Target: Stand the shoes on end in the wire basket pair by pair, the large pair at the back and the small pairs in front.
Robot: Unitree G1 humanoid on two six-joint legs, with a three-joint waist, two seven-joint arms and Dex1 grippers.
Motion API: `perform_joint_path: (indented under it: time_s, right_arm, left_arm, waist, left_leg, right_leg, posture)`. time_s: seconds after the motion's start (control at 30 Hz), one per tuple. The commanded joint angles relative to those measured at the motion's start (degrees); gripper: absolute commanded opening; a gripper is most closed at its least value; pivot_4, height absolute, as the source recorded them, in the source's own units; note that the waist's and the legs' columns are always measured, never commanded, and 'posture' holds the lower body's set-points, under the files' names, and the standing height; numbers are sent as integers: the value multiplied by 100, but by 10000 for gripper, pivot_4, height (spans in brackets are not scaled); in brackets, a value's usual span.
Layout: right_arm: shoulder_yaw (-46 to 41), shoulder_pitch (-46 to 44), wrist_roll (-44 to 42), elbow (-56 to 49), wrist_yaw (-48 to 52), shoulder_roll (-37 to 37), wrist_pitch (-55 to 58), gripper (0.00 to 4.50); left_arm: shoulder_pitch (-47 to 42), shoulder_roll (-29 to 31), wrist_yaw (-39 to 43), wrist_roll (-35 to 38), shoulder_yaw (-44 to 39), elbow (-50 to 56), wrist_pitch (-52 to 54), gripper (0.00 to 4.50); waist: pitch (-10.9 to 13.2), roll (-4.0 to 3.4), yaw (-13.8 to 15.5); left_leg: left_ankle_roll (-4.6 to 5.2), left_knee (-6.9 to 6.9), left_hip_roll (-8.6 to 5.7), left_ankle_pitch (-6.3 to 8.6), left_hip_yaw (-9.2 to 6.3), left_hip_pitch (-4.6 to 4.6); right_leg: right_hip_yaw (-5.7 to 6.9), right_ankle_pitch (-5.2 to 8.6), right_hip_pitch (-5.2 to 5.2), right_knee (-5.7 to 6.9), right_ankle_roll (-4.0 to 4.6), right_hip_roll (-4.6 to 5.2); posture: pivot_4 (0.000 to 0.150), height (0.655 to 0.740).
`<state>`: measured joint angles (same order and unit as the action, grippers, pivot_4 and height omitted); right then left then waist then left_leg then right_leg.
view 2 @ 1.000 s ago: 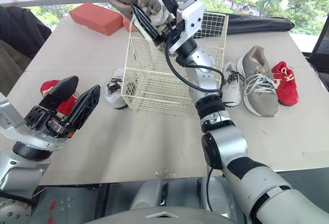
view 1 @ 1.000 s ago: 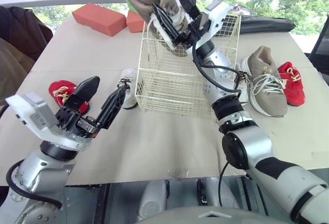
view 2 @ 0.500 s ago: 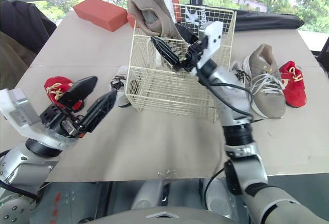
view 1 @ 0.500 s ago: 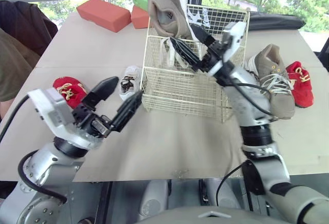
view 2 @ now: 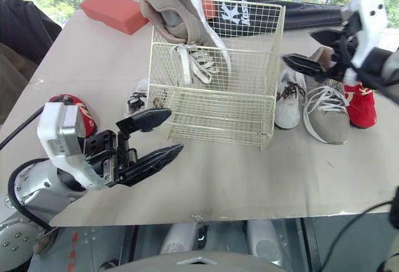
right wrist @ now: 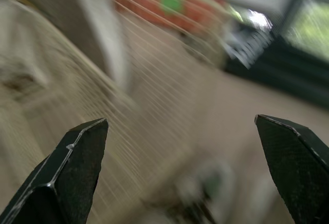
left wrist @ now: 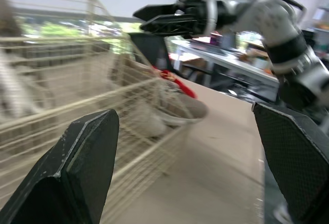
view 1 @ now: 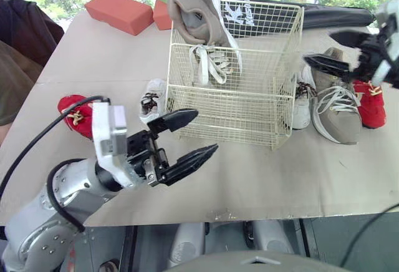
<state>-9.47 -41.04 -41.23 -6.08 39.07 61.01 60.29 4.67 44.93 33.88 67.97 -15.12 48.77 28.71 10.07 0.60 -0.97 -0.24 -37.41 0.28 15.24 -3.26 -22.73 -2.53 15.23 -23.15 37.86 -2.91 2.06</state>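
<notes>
Tan shoe on end at the back of the basket, leaning left; mate flat on the table just right of it. Right gripper spread, empty, near that mate; left gripper spread before the basket. Probably best: pinch the mate's heel, lift well clear, stand alongside.

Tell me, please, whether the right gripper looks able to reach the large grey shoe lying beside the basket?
Probably yes: the right gripper is open, hovering over the grey shoe, outside the wire basket, with nothing between them.
</notes>
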Motion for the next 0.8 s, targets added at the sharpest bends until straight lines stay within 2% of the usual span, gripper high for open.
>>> perform_joint_path:
  time_s: [0.03,0.13,0.27,0.47,0.57,0.8]
  right_arm:
    - [645,-416,797,1021,160,305,71,44417]
    - [1176,-923,1342,2071,457,231,-132,44417]
    - [2023,-1699,2217,3724,1042,-266,-759,44417]
    - [2558,-2432,3230,5623,1553,-840,-1455,44417]
    - [2750,-2564,3739,6373,1654,-1062,-1868,36343]
    - [2648,-2790,4190,7040,2040,-1215,-2223,4190]
  left_arm:
    - [-261,189,159,165,118,25,166,45000]
    - [-456,388,279,-79,248,-3,301,45000]
    - [-707,403,220,7,307,-18,391,45000]
    - [-758,335,-161,101,353,233,468,45000]
    - [-740,270,-324,36,420,343,455,45000]
    - [-681,202,-398,-80,443,367,412,45000]
  waist:
    - [2,4,-27]
    - [9,0,-78]
    - [10,2,-143]
    - [14,5,-116]
    - [12,7,-115]
    - [11,10,-76]
  left_leg:
    - [0,0,3,0,1,1]
    - [0,1,3,0,8,4]
    - [-1,2,3,0,12,-6]
    - [-7,3,6,-4,22,-17]
    - [-24,3,6,-13,23,-17]
    - [-23,-5,2,-13,23,-14]
  right_leg:
    - [0,0,0,0,0,-4]
    - [-8,0,-3,4,0,-7]
    - [-9,0,-11,1,-1,-8]
    - [-10,0,-20,0,-2,-4]
    - [-11,0,-20,-1,-3,-3]
    - [-10,-1,-17,9,-3,1]
  posture:
    - [1500,7400]
    - [1500,7400]
    - [1500,7400]
    - [1500,7400]
    - [1500,7400]
    - [1500,7400]
